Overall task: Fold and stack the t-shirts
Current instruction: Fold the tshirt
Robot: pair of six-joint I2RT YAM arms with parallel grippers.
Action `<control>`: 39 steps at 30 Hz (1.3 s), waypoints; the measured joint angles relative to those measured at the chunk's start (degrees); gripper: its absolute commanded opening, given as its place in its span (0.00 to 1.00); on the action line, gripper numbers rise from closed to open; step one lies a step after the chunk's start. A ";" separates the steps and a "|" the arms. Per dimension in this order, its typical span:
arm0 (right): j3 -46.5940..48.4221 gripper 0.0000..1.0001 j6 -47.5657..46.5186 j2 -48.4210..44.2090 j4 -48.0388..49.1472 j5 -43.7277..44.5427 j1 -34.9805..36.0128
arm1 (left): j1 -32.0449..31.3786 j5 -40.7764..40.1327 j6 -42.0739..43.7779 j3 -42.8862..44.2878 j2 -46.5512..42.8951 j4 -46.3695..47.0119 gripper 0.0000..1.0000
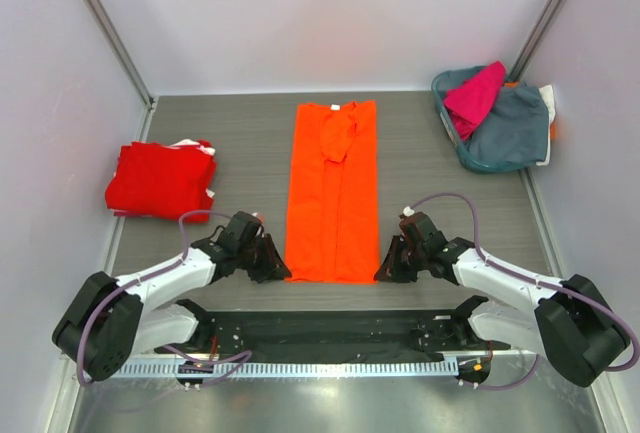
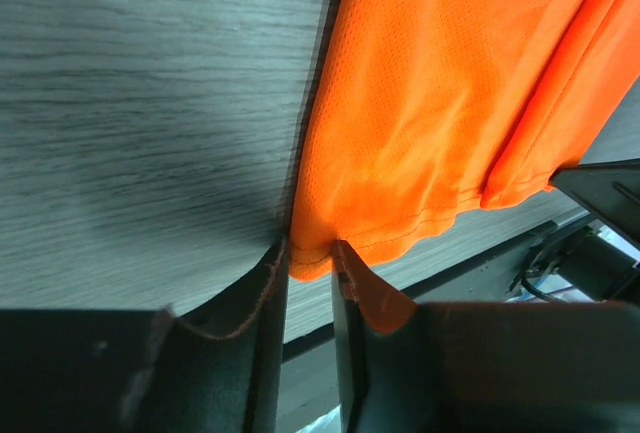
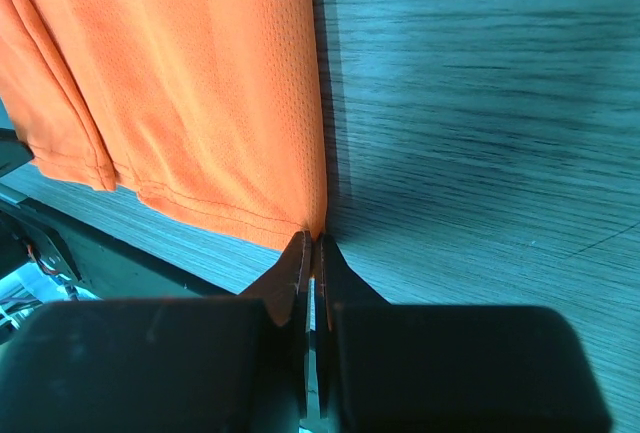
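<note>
The orange t-shirt (image 1: 332, 193) lies flat in the middle of the table, folded lengthwise into a long strip with its hem towards me. My left gripper (image 1: 272, 271) is at its near left corner. In the left wrist view (image 2: 311, 253) the jaws stand slightly apart with the orange corner (image 2: 312, 258) between the tips. My right gripper (image 1: 385, 273) is shut on the near right corner, as the right wrist view (image 3: 314, 241) shows. The red t-shirt (image 1: 158, 181) lies folded at the left. The magenta t-shirt (image 1: 476, 93) lies in a basket.
A teal basket (image 1: 441, 84) stands at the back right, holding the magenta shirt and a grey-teal garment (image 1: 515, 123). Grey walls close in the table on the left, the back and the right. The black arm mounting rail (image 1: 330, 333) runs along the near edge.
</note>
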 measured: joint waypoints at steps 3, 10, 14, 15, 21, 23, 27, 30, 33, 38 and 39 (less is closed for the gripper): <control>0.00 0.01 0.00 -0.02 -0.02 0.00 0.00 | 0.00 -0.50 -0.48 0.00 0.00 0.50 0.10; 1.29 0.01 -0.07 -1.27 -2.58 0.46 0.00 | -0.04 -0.28 -0.66 0.13 -1.86 -0.11 0.00; 4.96 0.01 -0.37 -2.08 -4.76 1.55 0.00 | 0.42 0.76 -0.94 1.70 -2.73 -0.37 0.00; 6.16 0.01 -0.50 -2.05 -5.01 1.84 -0.07 | 0.92 1.20 -1.03 2.29 -2.73 -0.37 0.00; 13.46 0.01 -2.14 0.52 -5.81 2.82 -2.16 | 4.70 2.64 -1.77 7.82 -1.27 -0.50 0.00; 16.26 0.01 -3.04 2.60 -6.01 2.75 -3.91 | 5.92 2.93 -1.75 10.47 0.07 -0.44 0.00; 21.14 0.01 -4.96 6.60 -6.29 2.47 -8.07 | 9.03 3.91 -1.68 15.17 3.52 -0.22 0.00; 25.44 0.01 -6.69 10.86 -6.56 1.90 -11.54 | 11.19 4.24 -1.62 19.78 8.15 -0.02 0.00; 29.57 0.01 -8.13 15.67 -6.43 0.83 -14.23 | 13.00 4.42 -1.42 24.50 13.22 0.59 0.00; 37.00 0.01 -9.70 24.65 -6.45 -0.81 -17.70 | 15.28 3.82 -0.61 32.76 22.67 1.16 0.00; 38.64 0.01 -9.88 26.49 -6.34 -1.09 -18.25 | 15.54 3.50 -0.59 34.40 24.55 1.14 0.00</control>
